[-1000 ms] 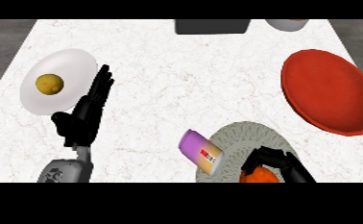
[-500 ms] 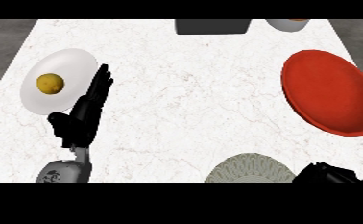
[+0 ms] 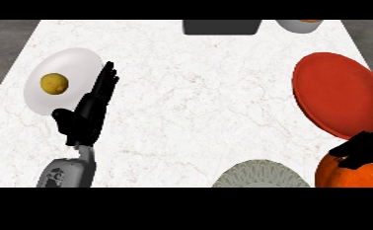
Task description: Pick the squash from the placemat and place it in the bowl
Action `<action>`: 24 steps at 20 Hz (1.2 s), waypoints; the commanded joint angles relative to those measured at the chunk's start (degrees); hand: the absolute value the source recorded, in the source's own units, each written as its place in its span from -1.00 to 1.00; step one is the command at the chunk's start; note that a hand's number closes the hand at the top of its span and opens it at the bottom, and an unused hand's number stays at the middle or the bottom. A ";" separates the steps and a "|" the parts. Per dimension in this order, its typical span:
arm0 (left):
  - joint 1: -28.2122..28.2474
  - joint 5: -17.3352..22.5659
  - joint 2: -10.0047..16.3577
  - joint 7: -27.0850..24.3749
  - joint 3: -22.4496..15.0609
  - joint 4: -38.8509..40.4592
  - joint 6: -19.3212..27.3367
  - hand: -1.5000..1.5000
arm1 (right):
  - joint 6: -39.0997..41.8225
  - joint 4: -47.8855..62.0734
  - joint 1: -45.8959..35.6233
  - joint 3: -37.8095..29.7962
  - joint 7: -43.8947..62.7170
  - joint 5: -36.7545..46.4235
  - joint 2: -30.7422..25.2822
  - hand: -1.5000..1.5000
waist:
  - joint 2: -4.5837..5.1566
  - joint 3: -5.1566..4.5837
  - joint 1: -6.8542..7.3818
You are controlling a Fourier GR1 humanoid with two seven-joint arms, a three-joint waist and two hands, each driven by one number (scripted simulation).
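Observation:
The orange squash (image 3: 336, 174) shows at the lower right edge of the head view, just right of the round grey placemat (image 3: 256, 173). My right hand (image 3: 360, 149) is curled over its top and hides part of it. The red bowl (image 3: 331, 91) lies directly beyond the squash at the right edge, and the squash sits just below its near rim. At the left, my left hand (image 3: 86, 118) rests open with fingers up.
A white plate (image 3: 73, 66) with a small yellow fruit (image 3: 54, 82) lies beside the left hand. At the counter's far edge sit a dark block (image 3: 221, 26) and a grey cup (image 3: 299, 25).
The right hand closed on the squash over the placemat, dipped toward the lower edge, and now holds it right of the placemat near the red bowl. A purple packet on the placemat no longer shows.

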 commanded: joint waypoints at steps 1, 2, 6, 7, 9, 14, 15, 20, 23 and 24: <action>0.26 -1.30 -0.80 3.55 -1.34 -3.07 1.25 0.00 | 2.65 -3.09 -11.69 -5.54 13.56 -4.59 -1.58 1.00 | 0.00 0.02 0.58; -1.76 -0.48 -0.52 -1.67 0.12 2.50 -0.15 0.00 | 2.69 -1.23 -17.06 -4.69 18.49 -3.34 -2.32 1.00 | 0.15 -0.04 0.62; 1.78 -1.21 -0.36 -2.33 0.10 0.93 -0.10 0.00 | 6.67 4.98 -21.49 -12.81 18.07 -10.86 -3.92 1.00 | -0.01 0.06 0.20; 3.10 -0.73 -0.27 0.49 -1.03 -3.48 -0.87 0.00 | 6.68 7.81 -25.20 -11.09 20.01 -8.31 -4.53 1.00 | -0.03 0.05 0.51; 0.05 -1.68 -2.31 -1.52 -1.48 1.24 0.56 0.00 | 6.41 12.11 -28.56 -6.77 21.61 -1.53 -5.86 1.00 | 0.12 0.01 0.71; -0.54 -0.69 -0.72 0.41 -0.06 0.48 -0.54 0.00 | 9.58 24.03 -27.35 -9.57 10.72 5.25 -11.30 1.00 | 0.23 0.08 0.84; -1.88 -1.70 -1.70 0.48 -0.53 1.54 0.71 0.00 | 6.48 27.58 -27.14 -7.45 7.60 10.40 -9.72 1.00 | 0.38 0.10 1.02; 0.88 -0.85 -1.32 0.15 -0.56 -1.32 -0.55 0.00 | 2.57 42.67 -28.08 -9.89 -5.09 13.08 -7.82 1.00 | 0.18 0.12 0.87; -3.97 -1.65 -1.16 2.20 0.63 2.07 0.34 0.00 | 1.89 47.26 -26.58 -12.94 -9.73 11.98 -7.57 1.00 | 0.12 0.12 0.13; -0.47 -0.66 -0.14 3.55 0.36 -2.41 -1.08 0.00 | -0.03 51.54 -28.49 -11.72 -10.58 14.56 -6.44 1.00 | 0.10 0.12 0.63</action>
